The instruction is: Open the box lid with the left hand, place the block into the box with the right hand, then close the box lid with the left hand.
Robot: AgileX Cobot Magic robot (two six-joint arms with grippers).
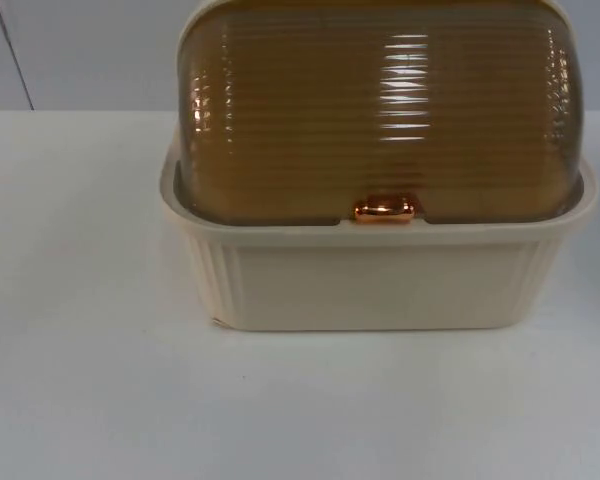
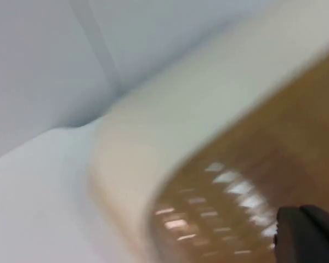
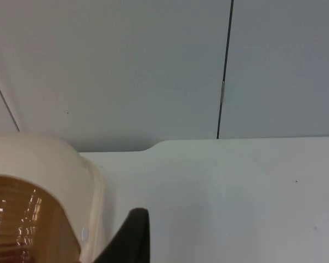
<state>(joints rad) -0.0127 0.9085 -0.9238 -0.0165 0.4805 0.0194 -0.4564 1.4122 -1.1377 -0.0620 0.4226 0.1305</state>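
While the left gripper (image 2: 304,233) hangs close over the box's (image 1: 380,285) amber lid (image 1: 380,110), fingers' state unclear, the lid sits shut, its copper handle (image 1: 385,209) at the front rim. The right gripper (image 3: 129,238) waits beside the box; I can't tell its fingers either. A grab missing that small handle could shove the box.
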